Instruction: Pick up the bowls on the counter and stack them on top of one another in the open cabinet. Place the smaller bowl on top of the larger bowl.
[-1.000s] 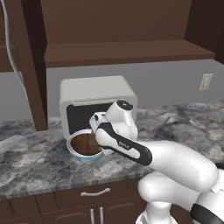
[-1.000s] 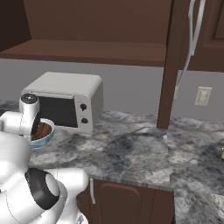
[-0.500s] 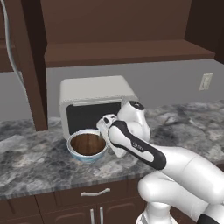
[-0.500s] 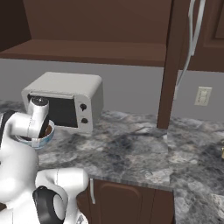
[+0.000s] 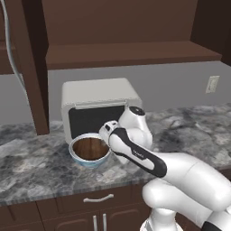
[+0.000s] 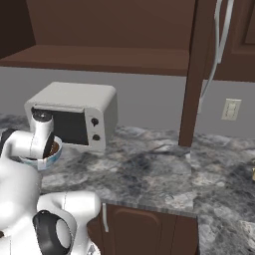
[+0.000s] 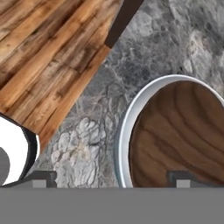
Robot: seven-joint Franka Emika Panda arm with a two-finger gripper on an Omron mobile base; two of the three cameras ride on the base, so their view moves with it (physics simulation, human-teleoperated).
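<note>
Grey marbled surface carries the white bowl just in front of the microwave — the wooden bowl sits nested inside it. Claw at the white bowl's rim, fingers apart — one outside it, one over the wood. Cabinet shelf above.

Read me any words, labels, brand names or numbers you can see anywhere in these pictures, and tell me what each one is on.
No readable text in any view.
The microwave has two dark knobs but no legible brand or numbers.
The wall outlet is blank.
The larger bowl, the smaller bowl nested in it, the counter and the open cabinet carry no markings.
The gripper bears no label.
</note>
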